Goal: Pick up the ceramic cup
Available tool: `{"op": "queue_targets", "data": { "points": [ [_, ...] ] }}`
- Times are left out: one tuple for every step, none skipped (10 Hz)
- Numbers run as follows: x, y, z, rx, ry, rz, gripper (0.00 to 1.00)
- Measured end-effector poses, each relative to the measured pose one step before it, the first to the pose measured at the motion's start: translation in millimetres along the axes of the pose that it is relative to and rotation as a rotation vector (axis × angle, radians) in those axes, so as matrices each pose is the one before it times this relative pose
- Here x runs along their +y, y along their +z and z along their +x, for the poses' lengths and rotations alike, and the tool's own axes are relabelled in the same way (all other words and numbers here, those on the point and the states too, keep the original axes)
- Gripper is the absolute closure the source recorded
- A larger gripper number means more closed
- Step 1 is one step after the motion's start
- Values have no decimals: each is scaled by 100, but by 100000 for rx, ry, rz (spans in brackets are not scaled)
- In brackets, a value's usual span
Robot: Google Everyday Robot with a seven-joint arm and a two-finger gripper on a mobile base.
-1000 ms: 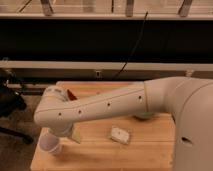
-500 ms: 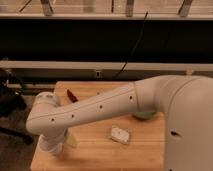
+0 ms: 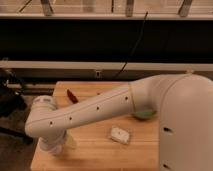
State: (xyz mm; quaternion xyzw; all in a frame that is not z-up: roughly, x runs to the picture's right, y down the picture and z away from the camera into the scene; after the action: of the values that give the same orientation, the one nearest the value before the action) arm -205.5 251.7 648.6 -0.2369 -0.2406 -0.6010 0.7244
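Note:
My white arm (image 3: 100,107) reaches from the right across the wooden table (image 3: 100,152) to its front left corner. The gripper (image 3: 55,140) is at the arm's lower end there, pointing down and mostly hidden by the wrist. A small whitish rounded shape (image 3: 48,148) just under the wrist looks like the ceramic cup. It is largely covered, so I cannot tell whether the gripper touches it.
A green bowl (image 3: 145,114) peeks out behind the arm at the right. A small red object (image 3: 72,96) lies at the back left. A small white flat object (image 3: 120,135) lies front centre. The table's left and front edges are close to the gripper.
The arm's lower end has swung down and further over the front left corner. The cup, partly covered a second ago, is still partly covered.

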Motion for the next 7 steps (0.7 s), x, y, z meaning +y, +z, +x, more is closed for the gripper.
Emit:
{"op": "queue_targets", "data": {
  "points": [
    [17,431,109,70,-70,-89,20],
    [44,453,154,109,-13,-28,20],
    [197,711,184,-179,220,-177,20],
    [124,726,90,-487,106,-243,20],
    [75,554,25,-481,53,-256,20],
    [19,791,-22,-461,-22,-441,20],
    [-99,526,-154,-537,-247,-406,20]
  ]
}}
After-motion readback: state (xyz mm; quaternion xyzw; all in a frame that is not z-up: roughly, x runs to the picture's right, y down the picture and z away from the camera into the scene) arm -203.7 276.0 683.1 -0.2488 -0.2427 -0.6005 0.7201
